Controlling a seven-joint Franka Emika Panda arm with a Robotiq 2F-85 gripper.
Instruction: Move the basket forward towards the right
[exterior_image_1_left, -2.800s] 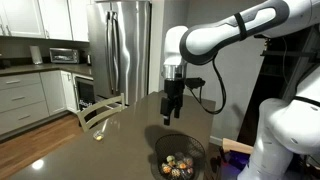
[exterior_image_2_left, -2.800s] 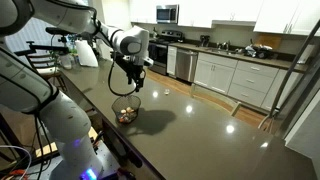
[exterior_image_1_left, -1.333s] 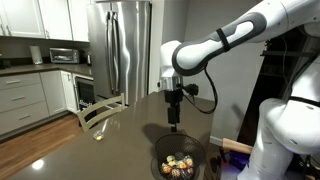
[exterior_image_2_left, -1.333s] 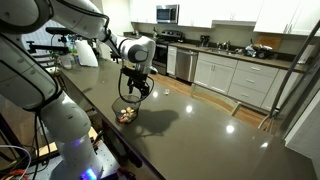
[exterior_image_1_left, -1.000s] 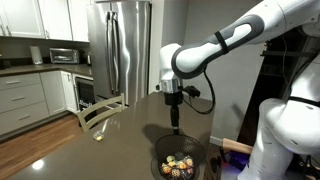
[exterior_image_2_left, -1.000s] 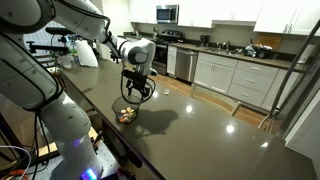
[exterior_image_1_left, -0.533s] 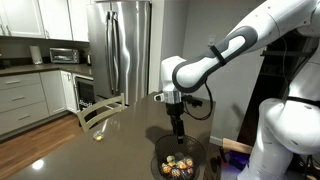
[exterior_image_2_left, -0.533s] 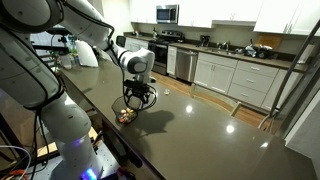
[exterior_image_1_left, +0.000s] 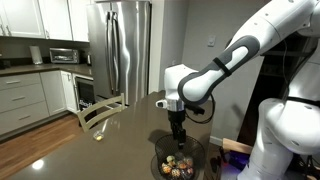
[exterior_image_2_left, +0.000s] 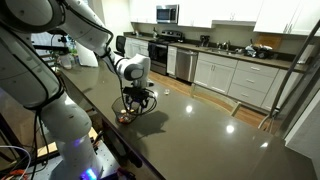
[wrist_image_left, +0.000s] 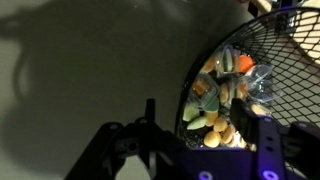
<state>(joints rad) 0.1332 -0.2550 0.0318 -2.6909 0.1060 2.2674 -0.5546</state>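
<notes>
The dark wire-mesh basket (exterior_image_1_left: 186, 152) sits near the counter's edge in both exterior views (exterior_image_2_left: 123, 117), with small colourful egg-like balls (wrist_image_left: 218, 95) in it. My gripper (exterior_image_1_left: 178, 139) points straight down at the basket's far rim, also seen in an exterior view (exterior_image_2_left: 133, 104). In the wrist view the gripper (wrist_image_left: 207, 135) is open. Its left finger stands outside the basket's wire rim (wrist_image_left: 196, 68) and its right finger stands inside, over the balls. The fingers are apart and do not pinch the wire.
The dark glossy counter (exterior_image_2_left: 205, 135) stretches wide beyond the basket. A small pale object (exterior_image_1_left: 98, 137) lies on it further off. A steel fridge (exterior_image_1_left: 120, 50) and white cabinets (exterior_image_2_left: 225, 72) stand behind. My own arm's white base stands close to the basket.
My gripper has come down from well above the counter to the basket's rim, its fingers now straddling the wire. The basket has not moved.
</notes>
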